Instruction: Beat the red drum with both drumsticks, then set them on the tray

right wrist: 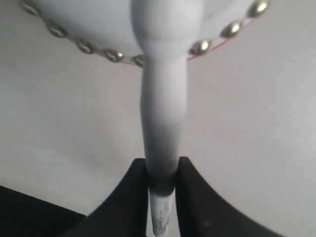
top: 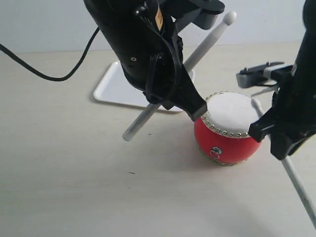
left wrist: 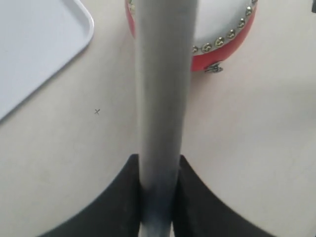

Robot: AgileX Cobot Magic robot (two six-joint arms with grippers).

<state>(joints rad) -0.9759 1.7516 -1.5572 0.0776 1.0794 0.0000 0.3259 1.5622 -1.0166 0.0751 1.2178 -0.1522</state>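
The red drum [top: 224,140], white skin up, stands right of centre on the table. My left gripper [top: 190,107] is shut on one pale drumstick [top: 207,42], just left of the drum. That stick slants steeply, its rounded tip high above the drum and its butt low to the left. In the left wrist view the stick [left wrist: 163,98] crosses in front of the drum [left wrist: 222,47]. My right gripper [top: 269,139] is shut on the other drumstick [top: 298,187], whose tip lies at the skin's right rim. The right wrist view shows this stick [right wrist: 163,113] over the studded rim [right wrist: 84,22]. The white tray [top: 116,86] lies behind the left arm.
A black cable [top: 44,74] trails over the table at the back left. A grey bracket [top: 259,74] juts out from the right arm above the drum. The tray's corner [left wrist: 34,44] shows in the left wrist view.
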